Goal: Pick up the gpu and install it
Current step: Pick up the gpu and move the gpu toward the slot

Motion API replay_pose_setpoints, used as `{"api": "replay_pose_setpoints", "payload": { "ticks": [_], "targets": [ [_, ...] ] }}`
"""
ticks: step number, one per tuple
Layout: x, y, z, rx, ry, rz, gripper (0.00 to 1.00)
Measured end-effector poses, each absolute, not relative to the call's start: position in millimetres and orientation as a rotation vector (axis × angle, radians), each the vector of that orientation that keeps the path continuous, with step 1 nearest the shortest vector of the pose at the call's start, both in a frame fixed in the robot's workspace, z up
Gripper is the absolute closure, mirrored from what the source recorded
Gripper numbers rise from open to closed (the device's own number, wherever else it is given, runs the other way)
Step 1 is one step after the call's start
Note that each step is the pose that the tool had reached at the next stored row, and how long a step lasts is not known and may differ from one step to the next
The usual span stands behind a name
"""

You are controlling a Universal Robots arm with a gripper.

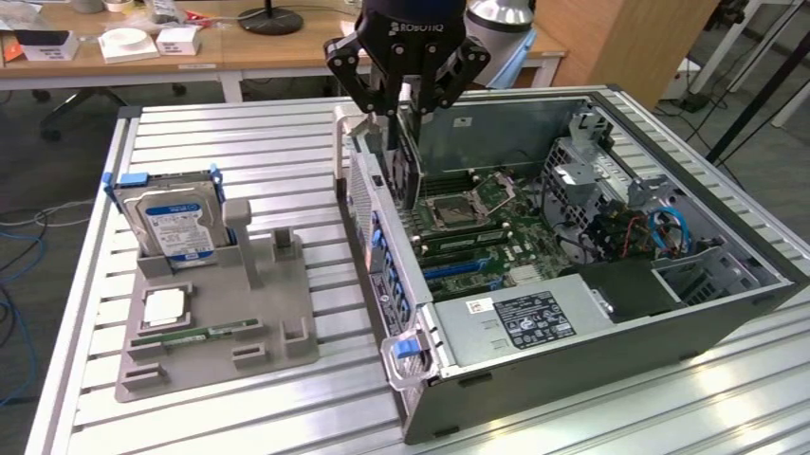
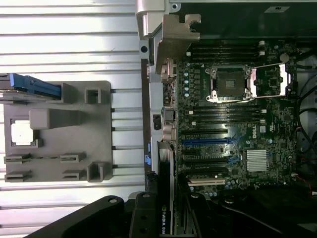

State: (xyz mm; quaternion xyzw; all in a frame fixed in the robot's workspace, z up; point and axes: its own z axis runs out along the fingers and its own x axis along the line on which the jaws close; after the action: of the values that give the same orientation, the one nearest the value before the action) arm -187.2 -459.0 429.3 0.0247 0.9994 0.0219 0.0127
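My gripper [image 1: 402,112] is opening around the gpu [image 1: 402,166], a thin black card that hangs on edge above the open computer case [image 1: 608,322]. The card's lower edge is over the motherboard [image 1: 487,237], near the case's rear wall on the exterior view's left and just beside the processor socket [image 1: 452,210]. In the wrist view the gpu [image 2: 166,198] shows edge-on between my fingers [image 2: 148,208], with its silver bracket [image 2: 176,42] at the far end. The blue expansion slots [image 2: 205,141] lie on the board beside the card's line.
A grey holder tray [image 1: 215,322] sits on the slatted table at the exterior view's left. It carries a hard drive [image 1: 174,223], a processor chip [image 1: 165,305] and a green memory stick [image 1: 190,332]. A drive cage and cables [image 1: 633,223] fill the case's right side.
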Motion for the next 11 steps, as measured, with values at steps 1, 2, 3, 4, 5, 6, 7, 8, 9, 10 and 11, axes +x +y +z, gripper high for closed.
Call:
{"api": "replay_pose_setpoints", "payload": {
  "ticks": [1, 2, 3, 4, 5, 6, 7, 8, 9, 10, 11],
  "targets": [
    [-186.5, -459.0, 429.3, 0.076, 3.114, 0.068, 0.74],
    [-185.7, -459.0, 429.2, 0.076, 3.114, 0.068, 0.74],
    [-184.9, -459.0, 429.3, 0.075, 3.114, 0.068, 0.74],
    [-184.1, -459.0, 429.3, 0.075, 3.114, 0.068, 0.74],
    [-183.2, -459.0, 429.3, 0.075, 3.114, 0.068, 0.74],
    [-182.3, -459.0, 429.3, 0.074, 3.115, 0.068, 0.74],
    [-181.4, -459.0, 429.3, 0.073, 3.115, 0.068, 0.74],
    [-180.5, -459.0, 429.3, 0.073, 3.115, 0.068, 0.74],
    [-179.6, -459.0, 429.3, 0.072, 3.115, 0.068, 0.74],
    [-178.7, -459.0, 429.2, 0.072, 3.115, 0.069, 0.74],
    [-177.8, -459.0, 429.3, 0.071, 3.115, 0.068, 0.74]
  ]
}}
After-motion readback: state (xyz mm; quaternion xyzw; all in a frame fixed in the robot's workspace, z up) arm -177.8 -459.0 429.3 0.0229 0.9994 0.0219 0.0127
